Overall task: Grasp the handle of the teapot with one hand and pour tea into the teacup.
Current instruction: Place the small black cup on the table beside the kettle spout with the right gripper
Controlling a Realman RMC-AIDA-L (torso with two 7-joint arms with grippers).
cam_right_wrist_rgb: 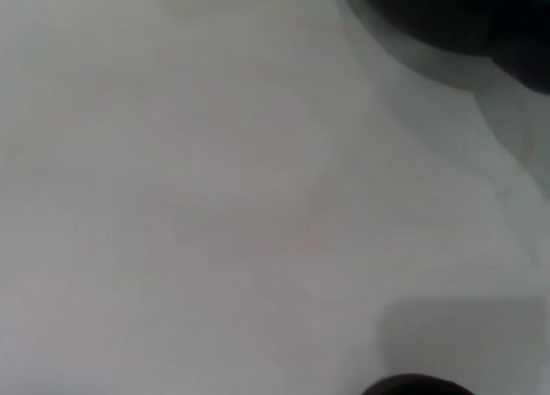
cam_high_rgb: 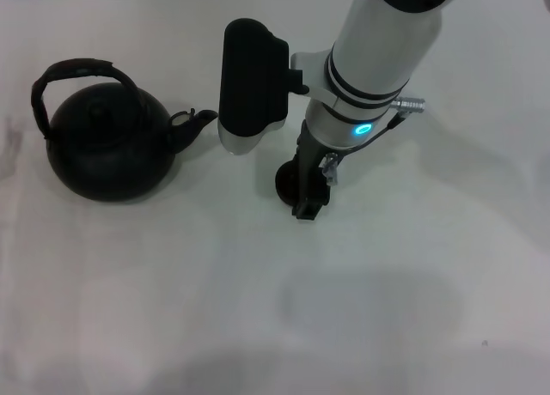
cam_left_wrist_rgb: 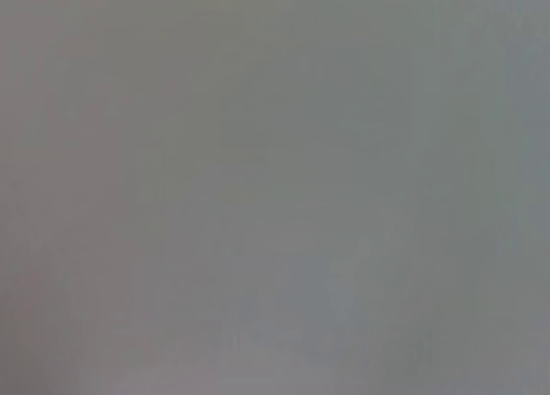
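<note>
The black teapot (cam_high_rgb: 107,146) stands upright at the left of the white table, its spout (cam_high_rgb: 196,123) pointing right and its arched handle (cam_high_rgb: 77,69) free. The teacup (cam_high_rgb: 286,185) is a small dark round thing near the middle, mostly hidden by my right arm. My right gripper (cam_high_rgb: 308,203) hangs straight down right at the cup, touching or just over it; whether it holds the cup is unclear. In the right wrist view a dark curved rim, likely the teacup (cam_right_wrist_rgb: 417,385), shows at the picture's edge and a dark mass, likely the teapot (cam_right_wrist_rgb: 447,17), farther off. My left gripper is out of view.
The white tabletop (cam_high_rgb: 258,309) stretches in front of and to the right of the arm. My right forearm (cam_high_rgb: 378,60) and its black wrist block (cam_high_rgb: 251,82) reach in from the back, close to the spout. The left wrist view shows only plain grey.
</note>
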